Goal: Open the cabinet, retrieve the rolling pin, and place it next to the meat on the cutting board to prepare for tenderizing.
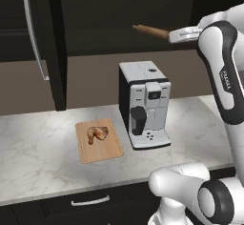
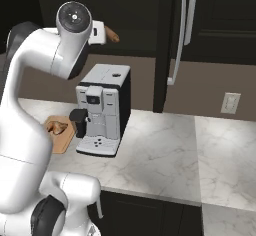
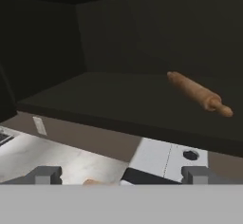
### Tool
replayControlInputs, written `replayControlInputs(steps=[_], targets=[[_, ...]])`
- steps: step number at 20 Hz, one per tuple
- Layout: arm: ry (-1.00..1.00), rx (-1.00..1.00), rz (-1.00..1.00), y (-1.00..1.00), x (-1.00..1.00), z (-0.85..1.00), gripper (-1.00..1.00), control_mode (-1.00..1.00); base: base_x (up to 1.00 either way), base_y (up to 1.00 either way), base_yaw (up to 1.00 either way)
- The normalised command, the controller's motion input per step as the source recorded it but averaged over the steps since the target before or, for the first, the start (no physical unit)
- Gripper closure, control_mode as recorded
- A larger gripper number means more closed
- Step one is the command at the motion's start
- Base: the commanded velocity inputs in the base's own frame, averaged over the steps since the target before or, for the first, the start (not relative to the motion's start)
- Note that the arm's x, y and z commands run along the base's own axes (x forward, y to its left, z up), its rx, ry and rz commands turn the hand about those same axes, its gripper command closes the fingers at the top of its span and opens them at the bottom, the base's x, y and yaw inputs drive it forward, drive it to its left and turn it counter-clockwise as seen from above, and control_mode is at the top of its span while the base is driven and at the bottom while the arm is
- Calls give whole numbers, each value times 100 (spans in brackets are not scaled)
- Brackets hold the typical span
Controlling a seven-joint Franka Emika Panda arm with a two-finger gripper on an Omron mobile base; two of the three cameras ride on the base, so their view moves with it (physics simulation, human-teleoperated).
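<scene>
- Reaching into the open cabinet (image 1: 52, 52) at the top of the left base view, the gripper (image 3: 121, 174) has its jaws spread wide with nothing between them.
- Rolling pin (image 3: 199, 94) lies on the cabinet shelf (image 3: 95, 99), up and to the right of the jaws in the hand view, well apart.
- Its long axis runs diagonally, upper left to lower right, so I'd expect a shift right first.
- Meat (image 1: 97, 134) waits on the cutting board (image 1: 107, 150), on the counter (image 1: 38, 148) beside the coffee machine (image 1: 144, 106).

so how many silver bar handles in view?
3: one on the open cabinet door at the left base view's left edge, a second beside it in the right base view, a third on the drawer below the counter. Others may be hidden.
</scene>
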Motion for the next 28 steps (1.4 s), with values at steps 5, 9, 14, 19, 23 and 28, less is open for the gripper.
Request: replayControlInputs(steps=[5, 9, 14, 19, 23, 28], targets=[[5, -1, -5, -18, 58, 0, -100, -100, 0, 0, 0], [5, 0, -2, -24, 65, 0, -100, -100, 0, 0, 0], [0, -3, 0, -31, 49, 0, -100, -100, 0, 0, 0], [0, -6, 0, -19, 37, 0, -100, -100, 0, 0, 0], [0, -8, 0, -10, 37, 0, -100, -100, 0, 0, 0], [0, -6, 0, -6, 32, -1, -100, -100, 0, 0, 0]])
